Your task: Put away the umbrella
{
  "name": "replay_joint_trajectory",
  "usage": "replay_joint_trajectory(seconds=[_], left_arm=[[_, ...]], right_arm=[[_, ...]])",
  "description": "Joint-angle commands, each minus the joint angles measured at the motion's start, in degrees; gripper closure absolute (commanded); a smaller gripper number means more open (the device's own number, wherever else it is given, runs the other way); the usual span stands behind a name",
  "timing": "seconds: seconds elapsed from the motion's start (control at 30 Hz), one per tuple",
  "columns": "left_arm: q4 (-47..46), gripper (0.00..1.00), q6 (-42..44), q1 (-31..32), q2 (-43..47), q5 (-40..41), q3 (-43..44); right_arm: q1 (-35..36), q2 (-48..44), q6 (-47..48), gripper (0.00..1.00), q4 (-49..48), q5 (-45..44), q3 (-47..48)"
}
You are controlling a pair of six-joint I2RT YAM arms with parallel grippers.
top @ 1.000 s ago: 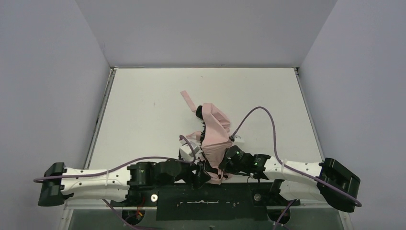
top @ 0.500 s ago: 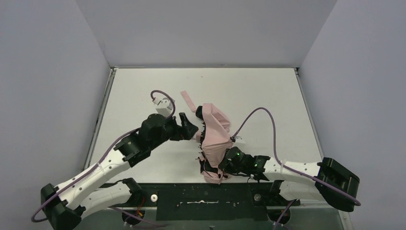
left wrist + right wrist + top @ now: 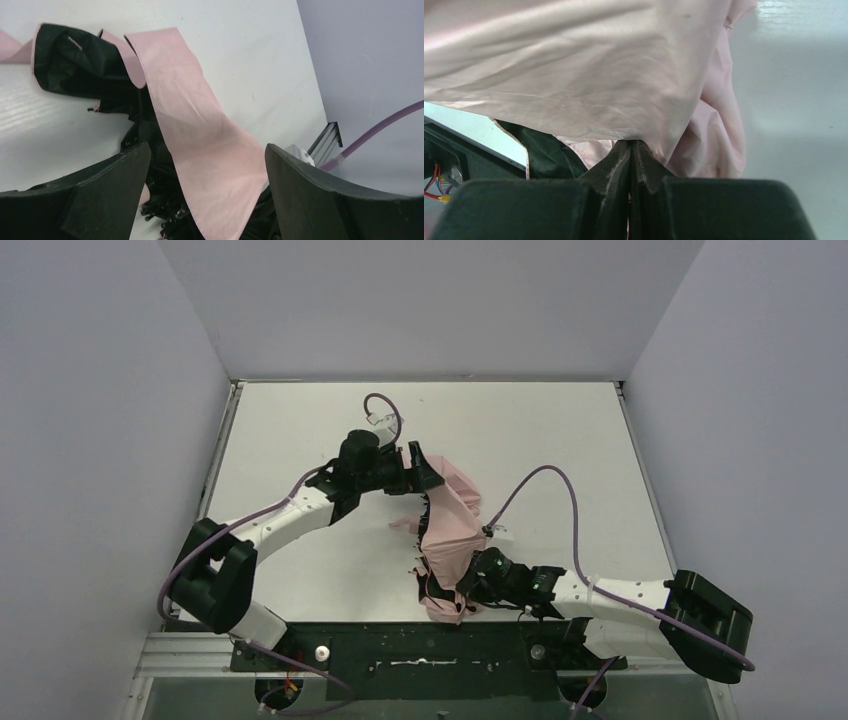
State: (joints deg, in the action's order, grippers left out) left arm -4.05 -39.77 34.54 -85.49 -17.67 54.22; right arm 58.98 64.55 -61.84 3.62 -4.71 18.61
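The umbrella (image 3: 448, 540) lies collapsed in the middle of the table, pale pink fabric with a black lining and black ribs. My left gripper (image 3: 424, 468) is open at its far end, its jaws on either side of a pink fabric panel (image 3: 200, 135) without closing on it. My right gripper (image 3: 466, 585) is shut on the pink fabric (image 3: 589, 75) at the near end, the cloth draped over its closed fingertips (image 3: 621, 155). The handle and shaft are hidden under the fabric.
The white table (image 3: 300, 440) is walled on three sides by grey panels. A purple cable (image 3: 545, 475) arcs from the right arm over the table. A black base plate (image 3: 420, 645) runs along the near edge.
My left arm has swung from the near edge out across the table to the umbrella's far end, its gripper open. The right gripper has kept its hold at the near end.
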Motion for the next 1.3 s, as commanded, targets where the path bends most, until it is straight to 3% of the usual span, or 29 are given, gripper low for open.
replay_joint_trajectory(seconds=[0.0, 0.2, 0.23, 0.43, 0.6, 0.97, 1.1, 1.27], left_arm=[[-11.1, 0.17, -0.15, -2.38, -4.19, -5.85, 3.2], [-14.93, 0.17, -0.88, -2.64, -9.8, -8.26, 5.02], [-16.26, 0.21, -1.59, -2.64, -10.62, -9.42, 5.35], [-20.25, 0.65, -4.74, -2.64, -10.83, -12.48, 5.8], [-15.91, 0.98, -3.95, -2.64, -5.92, -10.69, 5.86], [3.23, 1.0, 1.42, 0.01, 7.17, -6.4, 14.28], [9.82, 1.0, 2.78, 4.03, 14.16, -0.07, 11.06], [9.55, 1.0, -0.4, 10.51, 22.21, 9.6, 1.08]], right_arm=[[0.28, 1.34, 1.28, 1.0, 2.84, -3.03, -1.17], [0.33, 1.65, 1.99, 1.0, 2.74, -2.66, -0.27], [0.3, 1.77, 1.99, 1.0, 2.81, -2.65, -0.18], [0.36, 1.91, 1.65, 1.0, 2.13, -3.05, -0.4], [0.35, 2.86, 1.2, 1.0, 1.07, -3.18, -0.05], [-0.66, 9.76, 1.25, 1.0, -5.65, -5.21, 3.77], [-1.76, 13.52, 2.51, 1.0, -9.94, -3.52, 6.55], [-2.11, 15.91, 3.84, 1.0, -13.98, -1.78, 9.38]])
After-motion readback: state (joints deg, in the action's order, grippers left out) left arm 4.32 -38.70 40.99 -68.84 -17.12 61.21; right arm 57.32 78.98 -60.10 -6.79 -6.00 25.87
